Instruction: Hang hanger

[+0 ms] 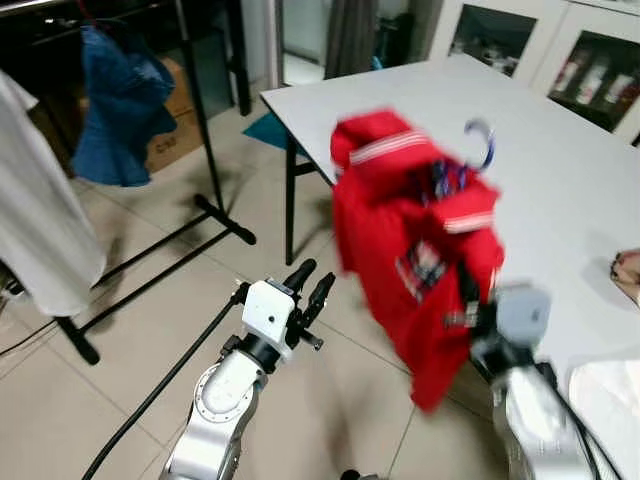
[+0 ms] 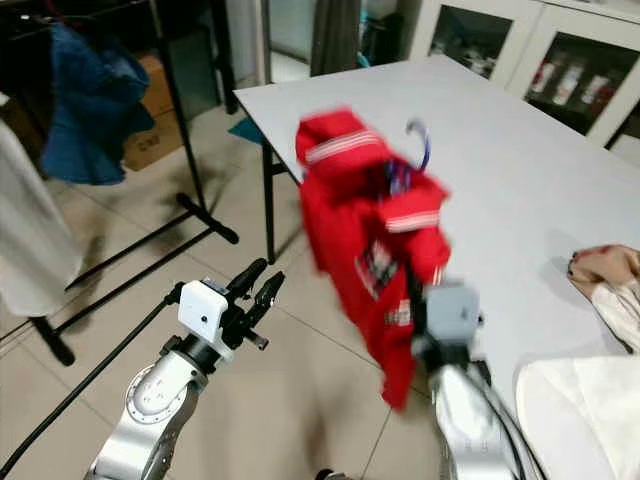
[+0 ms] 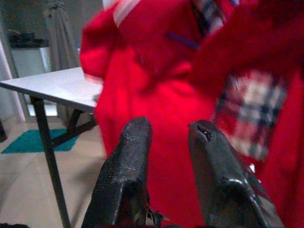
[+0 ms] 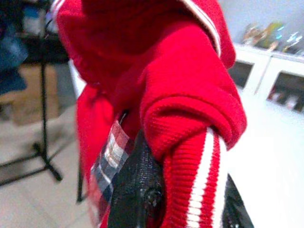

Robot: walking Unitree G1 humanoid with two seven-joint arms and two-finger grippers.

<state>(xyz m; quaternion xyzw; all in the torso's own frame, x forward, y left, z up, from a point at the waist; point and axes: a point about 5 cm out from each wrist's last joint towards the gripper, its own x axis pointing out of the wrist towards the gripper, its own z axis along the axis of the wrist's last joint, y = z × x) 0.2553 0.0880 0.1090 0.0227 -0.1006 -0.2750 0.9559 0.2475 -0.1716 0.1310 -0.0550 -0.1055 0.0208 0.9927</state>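
Left gripper [image 1: 308, 285]: nearest the camera, raised over the floor at the robot's left; the two black fingers [image 3: 124, 166] stand a little apart and hold nothing.
Right gripper [image 1: 478, 300]: raised at the robot's right, buried in red cloth; the fingers are closed on the red jacket [image 1: 415, 240], with a striped cuff bunched over them in the right wrist view.
Task's thing: the hanger [image 1: 483, 143] sits inside the jacket's shoulders; its bluish hook pokes out at the top, above the right gripper. Blur hides its exact outline.
Long axis: the jacket hangs roughly upright, hook uppermost, hem lowest, in front of the surface's near edge and clear of the floor.
Bearing from the free fingers: the jacket lies ahead and to the robot's right of the left gripper, near but apart.
Nearer arm: the right, which carries the load.
Key relation: the clothes rack [image 1: 200, 120] stands well apart, far to the robot's left; judged, the hook must travel that way and rise to the rail, whose top is barely seen.
Surface [image 1: 560, 170]: a white table to the right, with pale cloth [image 2: 610, 275] at its near right edge.
Room: tiled floor [image 1: 140, 330], a white garment [image 1: 35, 220] and a blue garment [image 1: 120, 105] on the rack, a cardboard box [image 1: 170, 125] behind, glass-fronted cabinets [image 1: 540, 45] beyond.
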